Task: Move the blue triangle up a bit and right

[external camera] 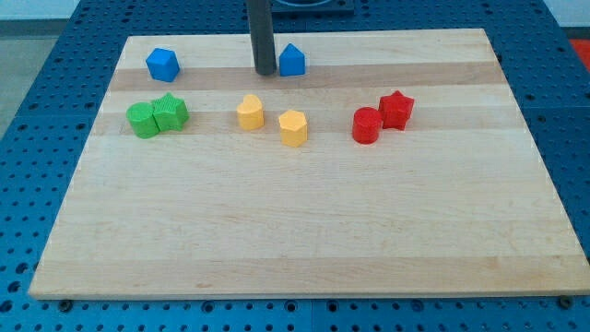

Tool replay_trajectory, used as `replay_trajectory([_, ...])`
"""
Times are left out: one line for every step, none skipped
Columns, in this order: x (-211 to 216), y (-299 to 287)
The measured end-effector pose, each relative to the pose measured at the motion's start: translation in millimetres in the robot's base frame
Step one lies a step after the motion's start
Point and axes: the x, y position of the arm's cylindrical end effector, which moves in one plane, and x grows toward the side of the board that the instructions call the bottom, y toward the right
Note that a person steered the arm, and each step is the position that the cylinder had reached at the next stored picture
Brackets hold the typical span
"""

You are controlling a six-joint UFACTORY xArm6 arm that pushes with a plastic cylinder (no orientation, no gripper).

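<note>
My tip (265, 71) stands just to the view's left of the blue triangle (292, 60), a bare rod clamped on nothing; whether it touches the triangle I cannot tell; the triangle sits near the wooden board's (304, 231) top edge; a blue cube (162, 65) lies well to its left; the two yellow blocks (250, 112) lie below it.

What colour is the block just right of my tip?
Blue: the triangle block, beside my tip on the view's right, in the camera view.
</note>
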Motion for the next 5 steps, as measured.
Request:
replay_trajectory([-2, 0])
replay_trajectory([-2, 10])
replay_trajectory([-2, 12])
replay_trajectory([-2, 16])
replay_trajectory([-2, 21])
